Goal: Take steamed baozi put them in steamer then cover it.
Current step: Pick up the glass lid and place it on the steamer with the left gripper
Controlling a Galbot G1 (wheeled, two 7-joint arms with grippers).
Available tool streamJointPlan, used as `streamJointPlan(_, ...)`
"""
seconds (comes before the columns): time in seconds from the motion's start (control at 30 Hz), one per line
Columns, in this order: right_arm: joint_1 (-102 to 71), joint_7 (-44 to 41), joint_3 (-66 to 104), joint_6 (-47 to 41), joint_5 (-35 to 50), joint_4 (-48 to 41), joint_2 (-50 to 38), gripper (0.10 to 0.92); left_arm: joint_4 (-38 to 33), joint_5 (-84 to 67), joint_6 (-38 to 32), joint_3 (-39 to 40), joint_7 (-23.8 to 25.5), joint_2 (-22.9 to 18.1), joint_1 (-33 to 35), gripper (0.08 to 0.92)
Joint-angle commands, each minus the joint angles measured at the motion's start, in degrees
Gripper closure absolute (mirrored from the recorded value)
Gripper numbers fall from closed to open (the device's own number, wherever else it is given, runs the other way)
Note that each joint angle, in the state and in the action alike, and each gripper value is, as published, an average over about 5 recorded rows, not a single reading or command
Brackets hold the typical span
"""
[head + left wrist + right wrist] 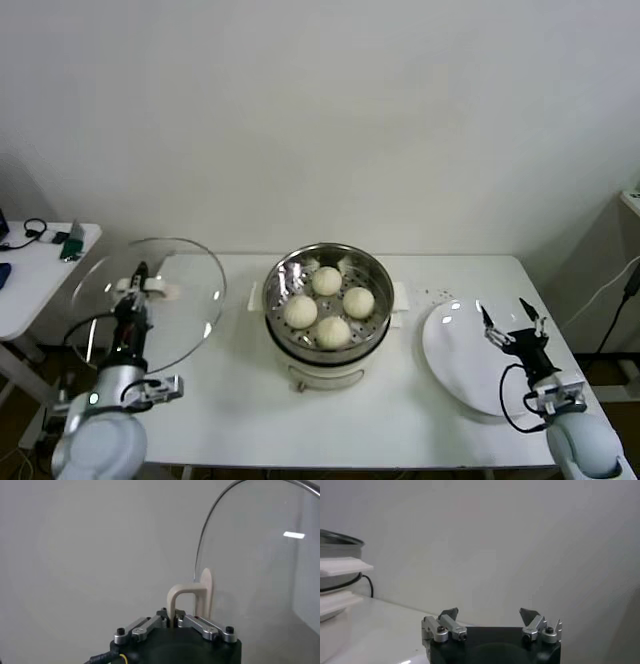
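High above the white table [230, 400], your left gripper [137, 285] clamps the cover [150, 300] upright by its handle, away from the steamer [328, 300] holding the baozi [333, 331]; tilting could slip it, while the right gripper [514, 320] idles open.

cream-white steamed baozi [327, 281], shiny steamer [375, 270]

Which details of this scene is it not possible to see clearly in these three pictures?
- Head view: the front base of the round shiny steel steamer is hidden by its own pot.
- Left wrist view: the round clear glass cover, held by the left end effector, is cut off by the edge.
- Right wrist view: the flat white plate under the open right end effector is hidden by the end effector's body.
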Motion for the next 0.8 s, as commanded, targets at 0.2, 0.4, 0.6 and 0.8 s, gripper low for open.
streamJointPlan(0.2, 2.5, 0.0, -1.9, 0.5, -2.6, -2.4, 2.6, 0.203, 0.1, 6.4, 16.1, 32.5, 19.1, -0.1, -29.0, 0.849)
streamJointPlan(0.4, 2.1, -0.3, -1.0, 1.1, -3.4, -3.3, 3.2, 0.203, 4.3, 13.3, 16.7, 38.9, 27.8, -7.3, -35.0, 0.849)
streamJointPlan(0.6, 1.7, -0.8, 0.2, 1.6, -3.5, -4.2, 3.3, 0.203, 8.4, 16.8, 17.1, 43.0, 28.6, -13.7, -37.7, 0.849)
streamJointPlan(0.8, 0.9, -1.2, 1.2, 2.0, -3.2, -3.6, 3.3, 0.203, 12.4, 18.3, 17.1, 44.3, 26.9, -20.1, -36.9, 0.849)
